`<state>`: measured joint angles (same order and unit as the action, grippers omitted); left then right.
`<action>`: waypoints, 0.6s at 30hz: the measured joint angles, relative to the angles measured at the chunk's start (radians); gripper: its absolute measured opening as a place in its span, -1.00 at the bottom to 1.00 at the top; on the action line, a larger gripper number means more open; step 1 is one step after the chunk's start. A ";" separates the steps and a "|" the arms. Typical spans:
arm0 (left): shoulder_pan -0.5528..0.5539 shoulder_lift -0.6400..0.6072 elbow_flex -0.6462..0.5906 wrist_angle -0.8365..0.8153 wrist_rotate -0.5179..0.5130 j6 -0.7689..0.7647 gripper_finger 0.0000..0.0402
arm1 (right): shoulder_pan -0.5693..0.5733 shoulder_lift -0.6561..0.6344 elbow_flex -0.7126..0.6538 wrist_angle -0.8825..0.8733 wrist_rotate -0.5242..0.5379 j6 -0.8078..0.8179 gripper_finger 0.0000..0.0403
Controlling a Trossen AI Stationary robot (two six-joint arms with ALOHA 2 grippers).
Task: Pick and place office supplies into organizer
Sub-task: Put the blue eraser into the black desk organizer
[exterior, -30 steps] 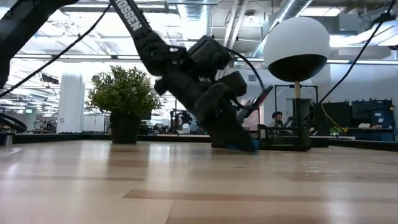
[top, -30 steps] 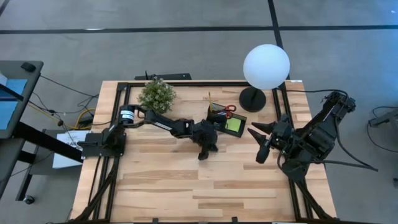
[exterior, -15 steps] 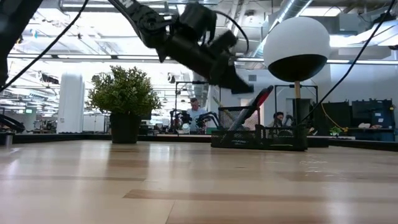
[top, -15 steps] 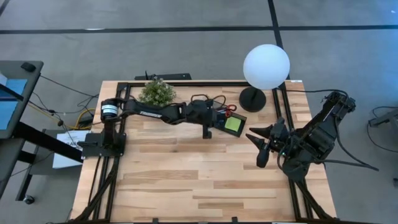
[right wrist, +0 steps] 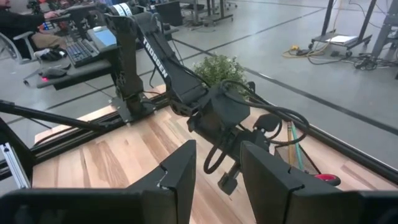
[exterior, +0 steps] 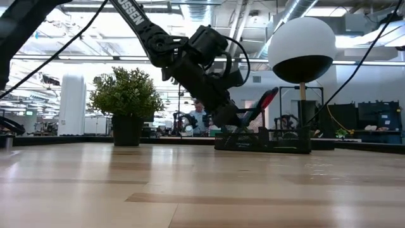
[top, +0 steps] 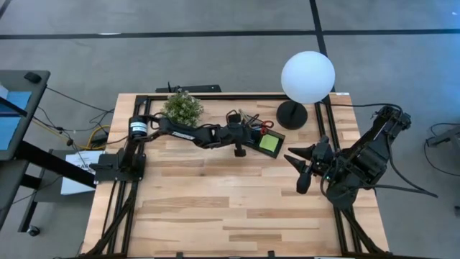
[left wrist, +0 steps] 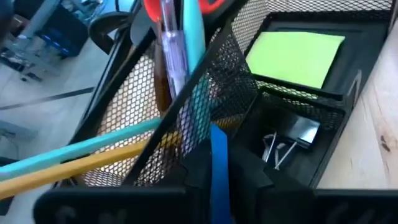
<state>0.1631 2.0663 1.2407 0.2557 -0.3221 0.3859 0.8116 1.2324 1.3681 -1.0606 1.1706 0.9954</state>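
Observation:
The black mesh organizer [top: 264, 141] stands near the table's far edge, left of the lamp. It holds a lime-green sticky-note pad [left wrist: 295, 57], black clips [left wrist: 287, 140], a teal pen [left wrist: 93, 147], a yellow pencil [left wrist: 74, 169] and red-handled scissors [exterior: 266, 101]. My left gripper [top: 246, 135] hovers at the organizer's left end, shut on the blue eraser [left wrist: 217, 163]. My right gripper [top: 297, 170] waits open over the table's right side. My left gripper pinches the blue eraser [left wrist: 218, 155] between its two fingers [left wrist: 198, 177]. It comes slanting down from the table's left [exterior: 229, 121]. The eraser is lifted clear and sticks out past the fingertips, over the organizer's mesh dividers.
A lamp with a white globe [top: 307, 76] and round black base [top: 291, 114] stands just right of the organizer. A green potted plant [top: 181, 108] sits to its left at the far edge. The table's near half [top: 215, 208] is bare wood.
My left gripper, which was down on the table's middle shut on the blue eraser, has lifted it clear. It has carried it toward the far edge and come down at the organizer's left end. My right arm has kept still.

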 joint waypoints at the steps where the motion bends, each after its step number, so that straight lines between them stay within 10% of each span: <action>1: 0.001 0.000 0.000 -0.001 0.010 0.000 -0.82 | 0.000 0.000 0.000 0.000 0.000 0.000 -0.41; 18: -0.043 -0.005 0.007 -0.049 0.048 -0.140 -0.10 | 0.000 0.000 0.000 0.008 0.003 0.000 -0.41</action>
<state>0.1203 2.0617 1.2480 0.2069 -0.2742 0.2462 0.8116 1.2320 1.3682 -1.0527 1.1732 0.9954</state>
